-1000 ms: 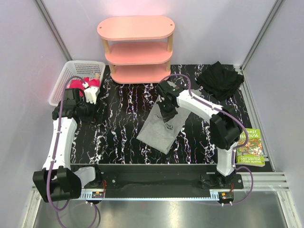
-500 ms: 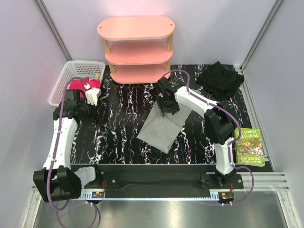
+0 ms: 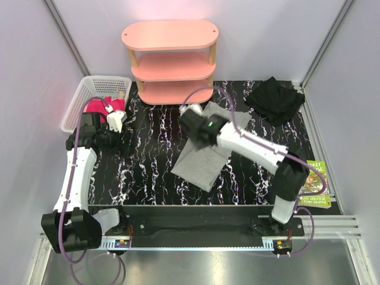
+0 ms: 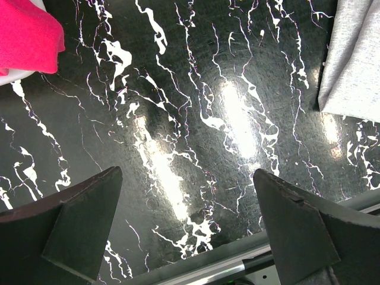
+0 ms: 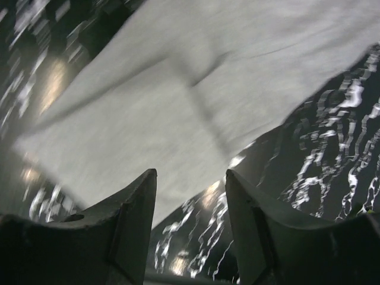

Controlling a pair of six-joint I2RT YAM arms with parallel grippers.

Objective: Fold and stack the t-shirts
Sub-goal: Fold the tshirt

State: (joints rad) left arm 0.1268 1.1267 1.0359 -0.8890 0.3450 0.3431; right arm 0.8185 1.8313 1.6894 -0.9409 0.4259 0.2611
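A grey t-shirt (image 3: pixel 205 160) lies flat and folded in the middle of the black marbled table (image 3: pixel 148 172). In the right wrist view the grey t-shirt (image 5: pixel 178 101) is blurred and fills the area beyond the fingers. My right gripper (image 3: pixel 191 119) (image 5: pixel 190 178) hovers over its far left part, open, with nothing between its fingers. A crumpled black t-shirt (image 3: pixel 275 100) sits at the back right. A magenta-pink cloth (image 3: pixel 98 108) (image 4: pixel 27 32) lies in the basket. My left gripper (image 3: pixel 123 142) (image 4: pixel 187 178) stands wide open over bare table, left of the grey t-shirt's edge (image 4: pixel 356 65).
A pink three-tier shelf (image 3: pixel 170 59) stands at the back centre. A white basket (image 3: pixel 89 89) sits at the back left. A green-covered book (image 3: pixel 313 184) lies at the right edge beside the right arm. The metal rail (image 4: pixel 237 267) runs along the table's near edge.
My right gripper has gone from shut to open, letting go of the grey t-shirt, and the arm has risen. The shirt's far flap now lies spread out. The left arm stayed still.
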